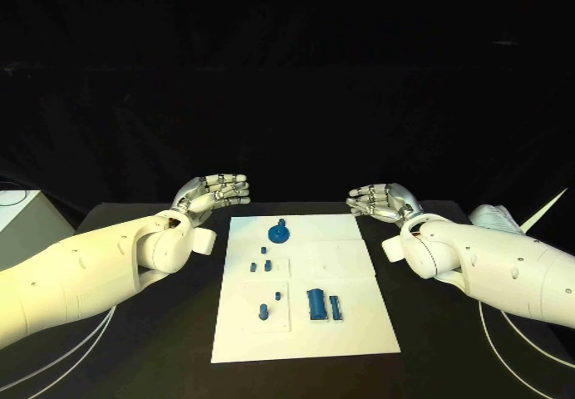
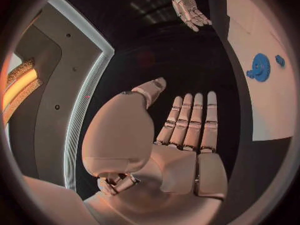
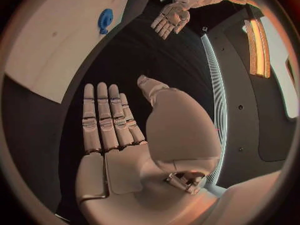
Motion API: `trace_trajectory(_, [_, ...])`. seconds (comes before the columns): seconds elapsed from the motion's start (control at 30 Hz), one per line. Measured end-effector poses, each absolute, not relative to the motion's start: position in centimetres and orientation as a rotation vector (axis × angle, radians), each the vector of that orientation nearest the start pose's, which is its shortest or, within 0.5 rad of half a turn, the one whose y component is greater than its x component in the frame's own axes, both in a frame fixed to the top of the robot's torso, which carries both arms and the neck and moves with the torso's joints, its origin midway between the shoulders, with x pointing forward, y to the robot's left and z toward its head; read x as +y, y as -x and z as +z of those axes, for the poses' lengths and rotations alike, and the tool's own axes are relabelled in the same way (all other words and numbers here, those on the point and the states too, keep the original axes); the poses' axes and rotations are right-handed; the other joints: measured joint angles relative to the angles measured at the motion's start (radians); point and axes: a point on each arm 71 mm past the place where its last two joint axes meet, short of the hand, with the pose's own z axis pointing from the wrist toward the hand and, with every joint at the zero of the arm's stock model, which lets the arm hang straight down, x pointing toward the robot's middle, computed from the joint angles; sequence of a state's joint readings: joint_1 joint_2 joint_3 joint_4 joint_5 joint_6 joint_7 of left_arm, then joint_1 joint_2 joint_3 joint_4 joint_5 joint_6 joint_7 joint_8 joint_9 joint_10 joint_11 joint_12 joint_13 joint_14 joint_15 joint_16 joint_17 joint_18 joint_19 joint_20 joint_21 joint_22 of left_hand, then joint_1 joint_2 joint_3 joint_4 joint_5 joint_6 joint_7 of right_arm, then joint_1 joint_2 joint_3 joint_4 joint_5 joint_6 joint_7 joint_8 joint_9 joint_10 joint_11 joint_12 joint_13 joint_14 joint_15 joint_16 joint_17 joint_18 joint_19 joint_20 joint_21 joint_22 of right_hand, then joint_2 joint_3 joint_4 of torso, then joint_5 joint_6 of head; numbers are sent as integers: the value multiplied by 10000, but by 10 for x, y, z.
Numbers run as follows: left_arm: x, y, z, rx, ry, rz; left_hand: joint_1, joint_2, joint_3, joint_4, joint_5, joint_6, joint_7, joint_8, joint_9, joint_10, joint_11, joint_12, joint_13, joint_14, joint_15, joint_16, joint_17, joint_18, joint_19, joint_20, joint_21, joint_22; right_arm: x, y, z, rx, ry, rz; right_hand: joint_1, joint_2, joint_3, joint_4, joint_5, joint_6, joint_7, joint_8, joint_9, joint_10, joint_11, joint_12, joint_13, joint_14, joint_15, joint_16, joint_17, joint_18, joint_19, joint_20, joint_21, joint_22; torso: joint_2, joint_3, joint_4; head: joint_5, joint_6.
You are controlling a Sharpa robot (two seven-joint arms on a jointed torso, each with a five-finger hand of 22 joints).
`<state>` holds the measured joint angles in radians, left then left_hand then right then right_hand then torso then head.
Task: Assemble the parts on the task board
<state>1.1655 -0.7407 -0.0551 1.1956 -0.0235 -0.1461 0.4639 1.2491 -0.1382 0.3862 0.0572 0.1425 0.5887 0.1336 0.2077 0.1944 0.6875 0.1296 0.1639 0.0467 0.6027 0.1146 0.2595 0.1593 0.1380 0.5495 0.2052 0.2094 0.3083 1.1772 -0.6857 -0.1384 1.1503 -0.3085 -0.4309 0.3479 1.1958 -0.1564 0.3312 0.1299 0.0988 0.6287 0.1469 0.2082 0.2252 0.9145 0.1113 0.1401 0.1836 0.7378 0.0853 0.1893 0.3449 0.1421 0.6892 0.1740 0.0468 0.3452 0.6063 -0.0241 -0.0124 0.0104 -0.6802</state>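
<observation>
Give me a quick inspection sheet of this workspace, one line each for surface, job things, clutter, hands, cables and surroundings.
Surface: black table, bare around the board.
Job's things: white task board lies mid-table; blue round part sits at its far end, small blue pegs mid-board, blue block parts nearer the robot.
Clutter: nothing seen.
Hands: left hand and right hand raised beyond the board's far corners, fingers straight, holding nothing.
Cables: white cables trail under both arms.
Surroundings: dark backdrop; pale box at the table's left.
</observation>
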Motion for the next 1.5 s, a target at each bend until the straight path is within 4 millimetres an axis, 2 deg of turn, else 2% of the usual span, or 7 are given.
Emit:
trace_trajectory(0.07, [253, -532, -215, 13772, 10920, -15010, -1069, 406, -1127, -167, -416, -1715, -393, -607, -567, -2001, -377, -488, -134, -1757, -335, -767, -463, -417, -1607, -609, -621, -906, -247, -533, -240, 14852, -8649, 10839, -994, 451, -944, -365, -280, -1792, -424, -593, -639, -2336, -312, -404, -532, -2096, -239, -545, -983, -432, -1967, -503, -139, -986, -11, -1, 5, -4, 12])
trace_trajectory(0.2, [246, -528, -217, 13826, 10990, -15074, -2808, 876, -2447, -363, -905, -3727, -845, -1316, -1230, -4352, -824, -1043, -293, -3817, -728, -1651, -1006, -858, -3479, -1302, -1335, -1957, -240, -526, -241, 14791, -8894, 11099, -3038, 993, -2096, -823, -626, -3986, -937, -1321, -1424, -5618, -705, -887, -1167, -4670, -536, -1203, -2184, -893, -4370, -1105, -259, -2188, -100, 34, 23, -30, 177])
trace_trajectory(0.3, [237, -521, -220, 13859, 11087, -15106, -5932, 1078, -3015, -448, -1114, -4591, -1046, -1623, -1515, -5365, -1017, -1280, -364, -4706, -897, -2030, -1243, -1018, -4283, -1607, -1641, -2405, -228, -516, -240, 14666, -9233, 11523, -6307, 1221, -2582, -1015, -768, -4908, -1147, -1624, -1757, -7032, -870, -1098, -1435, -5754, -662, -1482, -2692, -1065, -5380, -1361, -333, -2694, -243, 88, 49, -58, 396])
trace_trajectory(0.4, [227, -513, -221, 13793, 11223, -15030, -8472, 1201, -3346, -501, -1230, -5092, -1160, -1800, -1687, -5955, -1121, -1419, -402, -5220, -998, -2253, -1382, -1036, -4758, -1774, -1815, -2672, -214, -503, -237, 14360, -9730, 12050, -8543, 1362, -2877, -1123, -838, -5457, -1279, -1808, -1955, -7880, -965, -1205, -1597, -6405, -743, -1640, -2995, -1131, -5982, -1510, -381, -2997, -396, 150, 81, -81, 596])
trace_trajectory(0.53, [212, -499, -224, 13645, 11471, -14780, -10425, 1289, -3585, -543, -1309, -5491, -1249, -1892, -1809, -6403, -1209, -1517, -431, -5616, -1064, -2404, -1482, -1176, -5101, -1944, -1910, -2878, -198, -483, -232, 13850, -10517, 12601, -10208, 1460, -3067, -1232, -897, -5861, -1368, -1905, -2099, -8492, -1039, -1289, -1713, -6883, -798, -1727, -3217, -1166, -6426, -1626, -381, -3219, -529, 204, 106, -100, 750])
trace_trajectory(0.93, [189, -466, -227, 12904, 12109, -13286, -12421, 1377, -3821, -572, -1390, -5834, -1336, -2040, -1926, -6839, -1295, -1573, -454, -5990, -1143, -2532, -1571, -1174, -5460, -2051, -2034, -3061, -189, -462, -226, 12689, -11966, 12501, -11880, 1561, -3256, -1312, -935, -6249, -1473, -2047, -2240, -9093, -1114, -1367, -1817, -7327, -854, -1828, -3427, -1282, -6845, -1737, -419, -3428, -615, 240, 123, -103, 802])
trace_trajectory(1.5, [193, -462, -226, 12388, 12225, -12306, -12431, 1388, -3821, -572, -1390, -5832, -1336, -2043, -1935, -6838, -1295, -1573, -457, -5990, -1143, -2532, -1583, -1172, -5458, -2050, -2035, -3074, -193, -462, -226, 12342, -12245, 12190, -11904, 1564, -3256, -1312, -935, -6248, -1472, -2047, -2243, -9092, -1113, -1366, -1827, -7326, -854, -1828, -3439, -1282, -6845, -1737, -418, -3441, -621, 242, 124, -104, 803])
